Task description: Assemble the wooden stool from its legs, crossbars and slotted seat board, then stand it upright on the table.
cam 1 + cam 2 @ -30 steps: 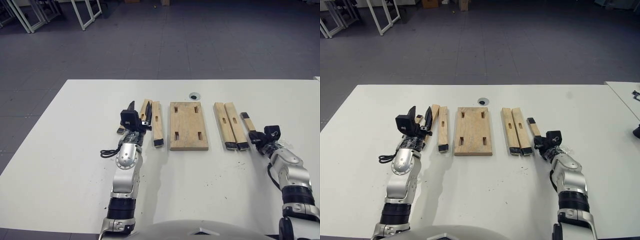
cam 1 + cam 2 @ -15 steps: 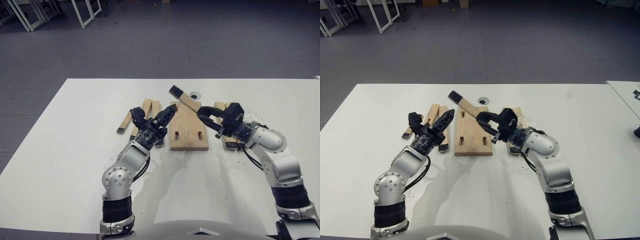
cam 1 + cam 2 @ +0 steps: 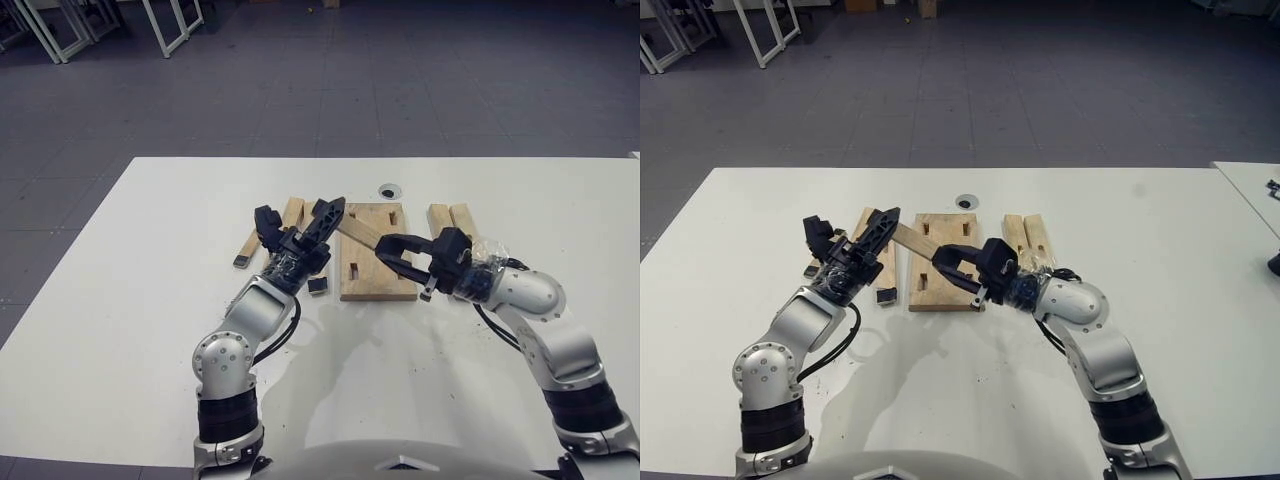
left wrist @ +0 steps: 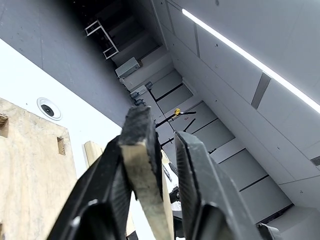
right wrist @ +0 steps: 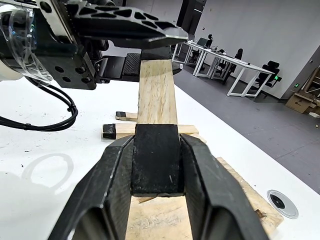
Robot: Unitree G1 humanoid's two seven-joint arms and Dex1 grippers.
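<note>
Both arms up, elbows bent, forearms converging in front of chest. On left arm, left gripper [image 3: 328, 212] tilted up and inward, closing around one black end of bar [image 3: 360, 232]. Opposite, right gripper [image 3: 397, 253] points inward, clamped on other end.

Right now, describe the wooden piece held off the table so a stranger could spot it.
On the white table, find the wide slotted board. Above it, one bar runs from left hand to right hand; the other bars lie flat.
</note>
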